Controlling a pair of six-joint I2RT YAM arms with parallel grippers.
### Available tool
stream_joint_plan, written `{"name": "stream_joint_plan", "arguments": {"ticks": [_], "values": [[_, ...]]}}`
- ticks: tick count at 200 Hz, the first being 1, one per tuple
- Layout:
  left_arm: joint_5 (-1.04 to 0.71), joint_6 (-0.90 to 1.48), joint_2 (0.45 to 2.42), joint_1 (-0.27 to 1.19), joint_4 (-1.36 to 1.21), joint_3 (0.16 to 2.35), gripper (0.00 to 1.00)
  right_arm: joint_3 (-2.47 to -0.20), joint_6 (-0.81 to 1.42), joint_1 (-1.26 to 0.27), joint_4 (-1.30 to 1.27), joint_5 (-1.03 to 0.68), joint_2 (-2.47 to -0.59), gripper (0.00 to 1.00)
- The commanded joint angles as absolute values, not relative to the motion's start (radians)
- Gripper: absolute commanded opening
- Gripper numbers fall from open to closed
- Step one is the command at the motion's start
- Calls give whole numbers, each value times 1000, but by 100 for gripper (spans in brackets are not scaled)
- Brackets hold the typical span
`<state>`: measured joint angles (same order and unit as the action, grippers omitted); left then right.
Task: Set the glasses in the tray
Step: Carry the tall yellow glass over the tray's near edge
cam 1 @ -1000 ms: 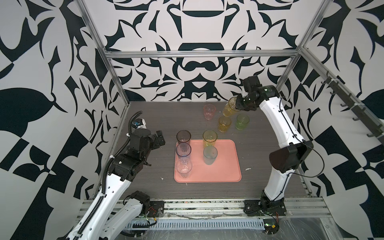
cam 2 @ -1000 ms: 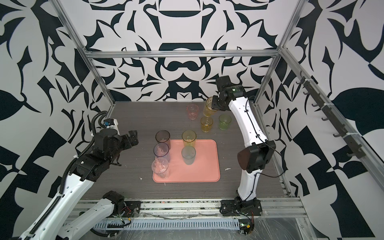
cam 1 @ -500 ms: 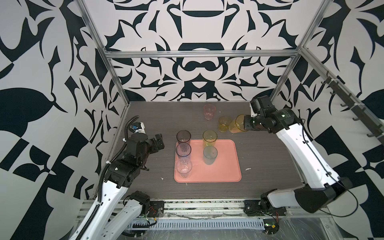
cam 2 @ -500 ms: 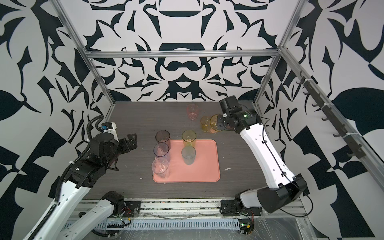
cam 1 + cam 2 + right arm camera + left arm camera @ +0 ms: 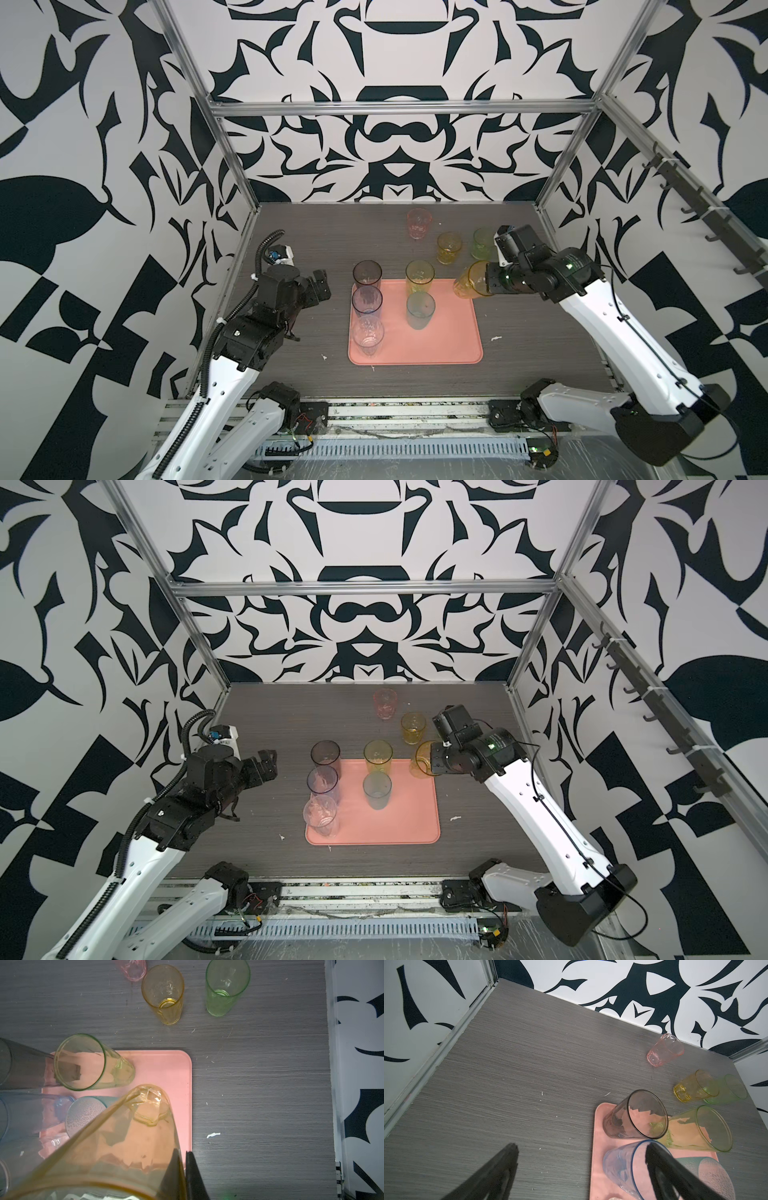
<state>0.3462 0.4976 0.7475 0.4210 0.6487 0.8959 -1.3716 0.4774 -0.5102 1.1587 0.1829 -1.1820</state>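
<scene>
Clamping the rim of a tilted amber tumbler (image 5: 468, 282), the right tool (image 5: 487, 279) holds it base-forward over the corner of the tray (image 5: 451, 345) nearest it. Bare tray floor lies just under and ahead of it, short of the teal tumbler (image 5: 420, 309) and yellow-green tumbler (image 5: 419, 276) farther ahead, so righting it there looks feasible. Beyond them the left tool (image 5: 323, 286) hangs off the tray, jaws apart and empty.
</scene>
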Motion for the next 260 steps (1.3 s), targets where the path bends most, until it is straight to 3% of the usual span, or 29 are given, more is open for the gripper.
{"name": "stream_joint_plan", "arguments": {"ticks": [1, 158, 260], "values": [[341, 497, 743, 419, 658, 881, 99, -1347, 526, -542, 1176, 224, -1148, 0], [340, 502, 736, 419, 654, 854, 99, -1188, 724, -810, 1213, 267, -1162, 0], [338, 508, 738, 419, 648, 844, 100, -1170, 810, -979, 1108, 244, -1313, 0]]}}
